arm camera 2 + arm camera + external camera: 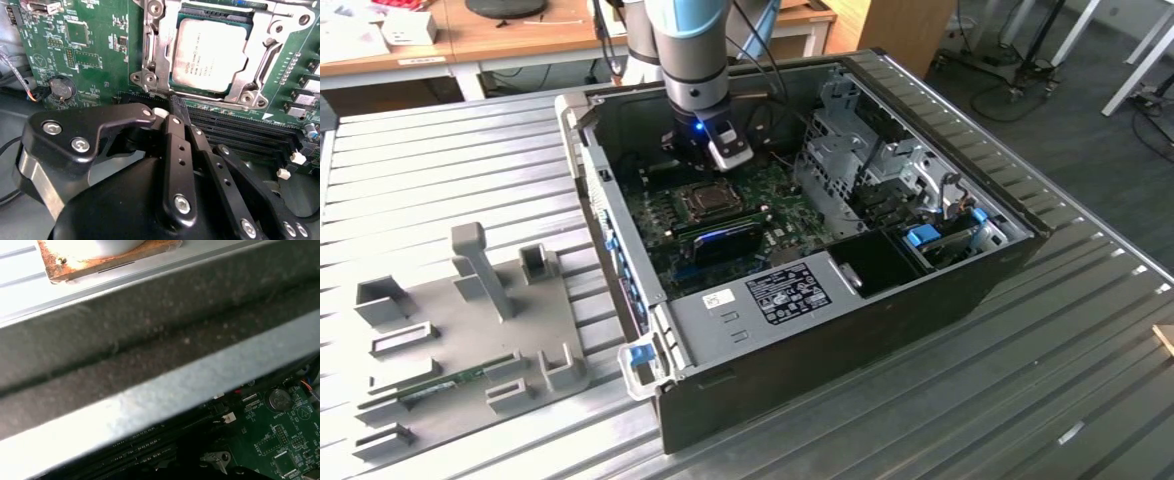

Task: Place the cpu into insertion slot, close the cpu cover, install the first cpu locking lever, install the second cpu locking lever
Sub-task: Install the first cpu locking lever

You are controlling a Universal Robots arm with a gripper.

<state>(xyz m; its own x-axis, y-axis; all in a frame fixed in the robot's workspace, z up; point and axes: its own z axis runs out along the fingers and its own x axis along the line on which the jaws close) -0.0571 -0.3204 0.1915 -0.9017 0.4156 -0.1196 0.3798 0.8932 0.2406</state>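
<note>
Here the fingers (179, 107) sit pressed together, empty, just beside the cpu cover (250, 85).

The exterior view looks down at a slant from well above onto the open black computer case (854, 300) lying on the ribbed grey metal table (1067, 380), taking in the whole case and the arm reaching into it. The second wrist view sits close behind the black gripper (175, 107), facing down along it at the green circuit board (100, 45) from very near. The first wrist view looks closely across the grey metal case wall (150, 385). Both wrist views share the board's round silvery coin battery (62, 88) (279, 399).
</note>
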